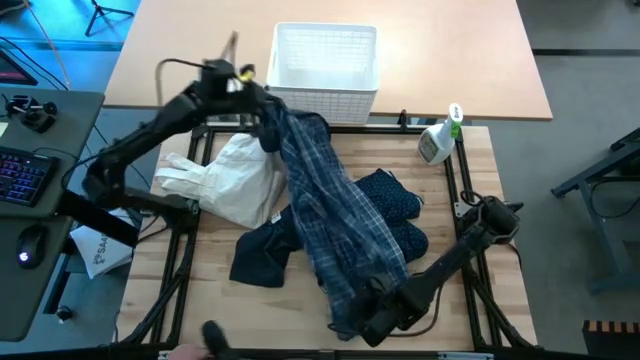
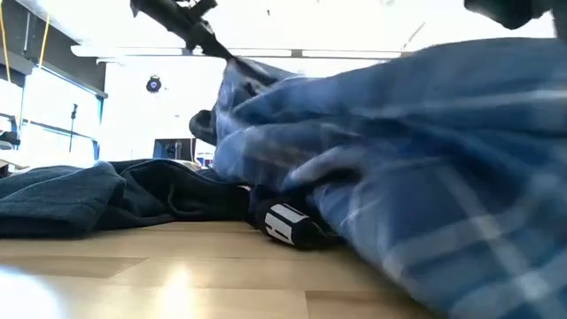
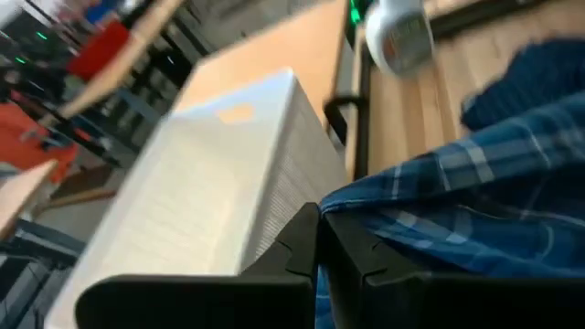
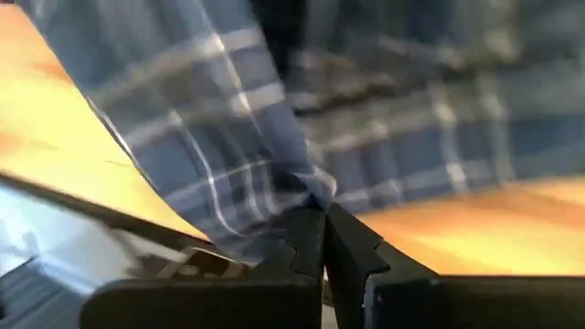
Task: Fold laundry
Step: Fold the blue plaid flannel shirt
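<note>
Now both tools are clamped on the plaid shirt: left tool near the far edge, right tool near the front edge, likely stretching it flat for folding.

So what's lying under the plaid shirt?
Under the plaid shirt: a navy dotted shirt, a dark garment and a cream garment poke out. Anything beneath its middle is hidden.

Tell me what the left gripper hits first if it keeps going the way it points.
Probably the white basket, right ahead of the left gripper, which is shut on the plaid shirt; depth is unclear.
</note>
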{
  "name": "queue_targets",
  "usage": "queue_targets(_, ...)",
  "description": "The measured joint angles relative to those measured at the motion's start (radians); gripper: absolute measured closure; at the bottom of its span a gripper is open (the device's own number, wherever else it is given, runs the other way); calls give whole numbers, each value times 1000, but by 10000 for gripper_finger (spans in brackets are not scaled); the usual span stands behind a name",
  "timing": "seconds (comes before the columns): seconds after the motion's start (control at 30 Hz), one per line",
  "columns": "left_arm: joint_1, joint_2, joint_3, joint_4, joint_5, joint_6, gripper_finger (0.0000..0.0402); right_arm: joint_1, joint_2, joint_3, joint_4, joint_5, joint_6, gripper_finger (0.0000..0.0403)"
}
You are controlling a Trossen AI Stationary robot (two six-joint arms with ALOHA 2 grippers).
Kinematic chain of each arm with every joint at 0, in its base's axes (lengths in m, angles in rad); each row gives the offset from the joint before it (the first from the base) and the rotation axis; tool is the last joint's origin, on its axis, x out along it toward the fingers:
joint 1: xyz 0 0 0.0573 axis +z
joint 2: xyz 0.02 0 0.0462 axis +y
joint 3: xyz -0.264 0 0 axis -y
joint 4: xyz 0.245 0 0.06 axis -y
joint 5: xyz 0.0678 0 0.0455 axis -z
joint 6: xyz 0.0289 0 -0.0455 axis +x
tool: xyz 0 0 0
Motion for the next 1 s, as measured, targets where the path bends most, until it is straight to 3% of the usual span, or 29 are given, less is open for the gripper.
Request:
queue_targets(0.17,118,-74,0,0,145,-69,401,22,0,0,-46,-78,10,403)
queue_targets(0.37,254,-88,0,0,315,-166,401,50,0,0,-45,-58,16,403)
queue_targets(0.57,315,-92,2,133,446,-292,401,55,0,0,-17,-15,-53,403)
queue_targets(0.7,326,-87,2,174,459,-327,401,37,0,0,46,35,-155,403)
queue_targets(1.0,306,-81,1,152,456,-332,401,37,-22,0,-144,-135,-81,403)
